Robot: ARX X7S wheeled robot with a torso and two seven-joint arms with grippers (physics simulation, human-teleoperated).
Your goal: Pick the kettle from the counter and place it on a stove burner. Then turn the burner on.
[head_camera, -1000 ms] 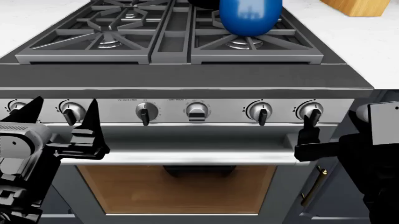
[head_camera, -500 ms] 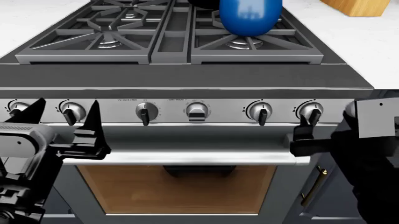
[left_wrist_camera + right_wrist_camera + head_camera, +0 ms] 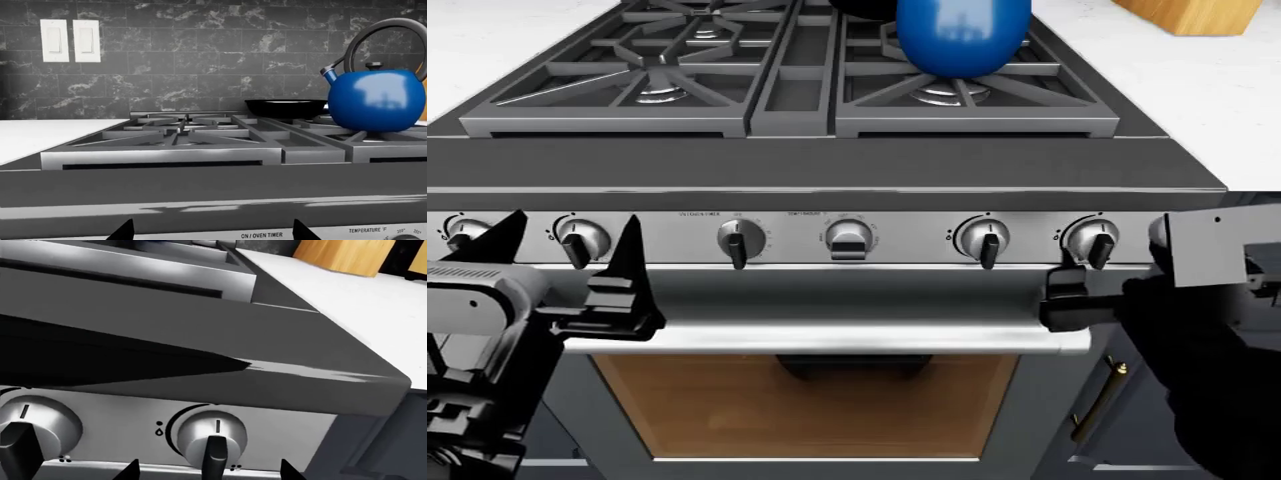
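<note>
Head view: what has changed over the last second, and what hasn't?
The right hand slid left off the far-right knob, which now shows in full; the fingertips sit just below it, gripping nothing. The right arm shifted slightly left too. The left hand drifted slightly but stays open below the left knobs. The kettle still sits on the right front burner; no knob has turned.

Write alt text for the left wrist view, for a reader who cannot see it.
A glossy round blue kettle with a dark arched handle sits on the dark cast-iron grate of the stainless-steel stove. A black frying pan rests behind it, before a dark marbled tile wall with white switches.
</note>
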